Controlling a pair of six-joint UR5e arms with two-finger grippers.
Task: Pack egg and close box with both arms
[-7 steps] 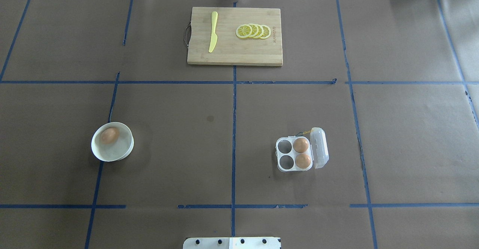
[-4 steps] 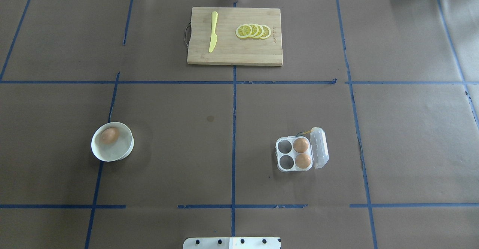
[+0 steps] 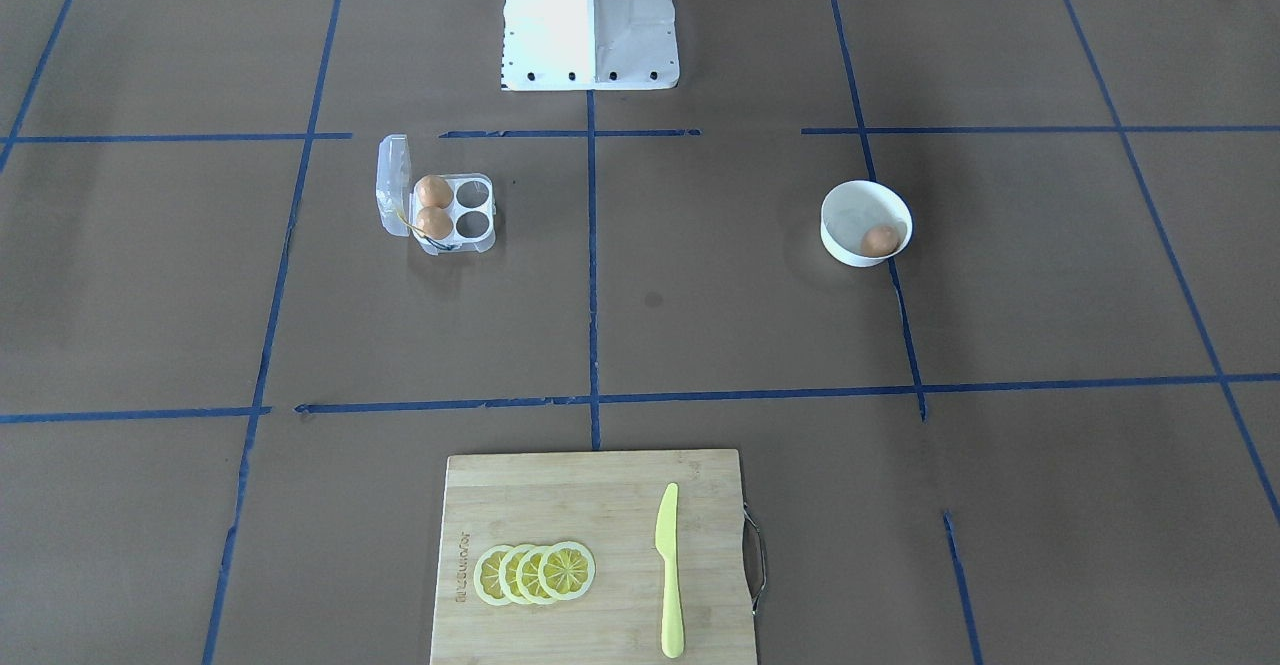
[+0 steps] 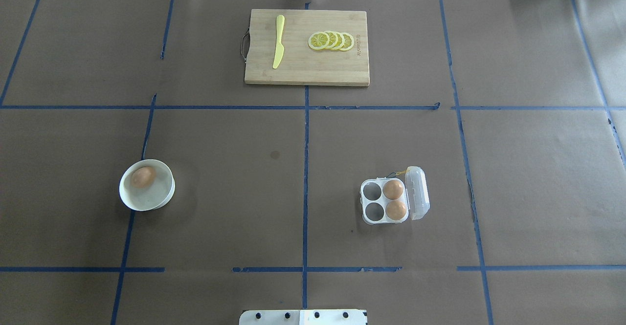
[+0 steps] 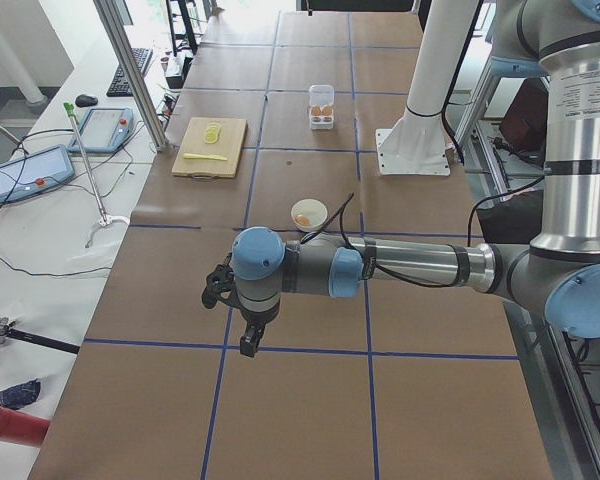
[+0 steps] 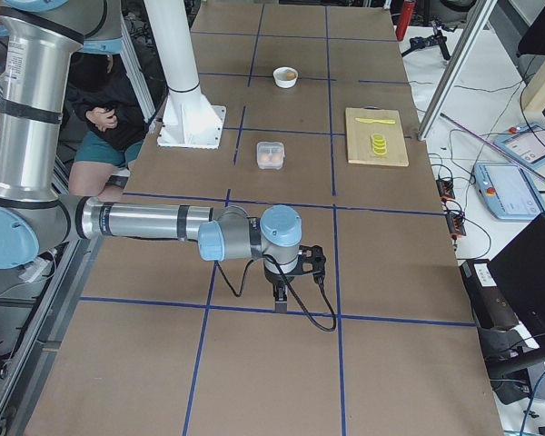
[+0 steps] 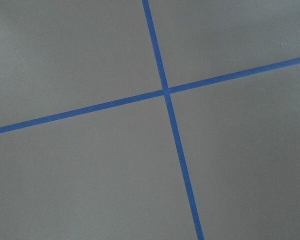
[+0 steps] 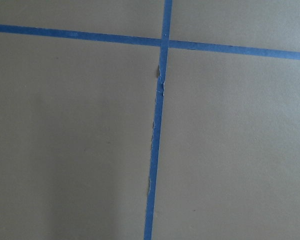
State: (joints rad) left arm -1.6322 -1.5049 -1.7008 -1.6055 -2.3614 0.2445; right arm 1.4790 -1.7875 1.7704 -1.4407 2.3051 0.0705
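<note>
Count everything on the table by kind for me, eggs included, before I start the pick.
eggs: 3
egg box: 1
bowl: 1
cutting board: 1
knife: 1
lemon slices: 4
Total: 11

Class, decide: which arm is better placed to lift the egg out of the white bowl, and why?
Left. The bowl with the egg sits on the robot's left half of the table; the box sits on its right half.
</note>
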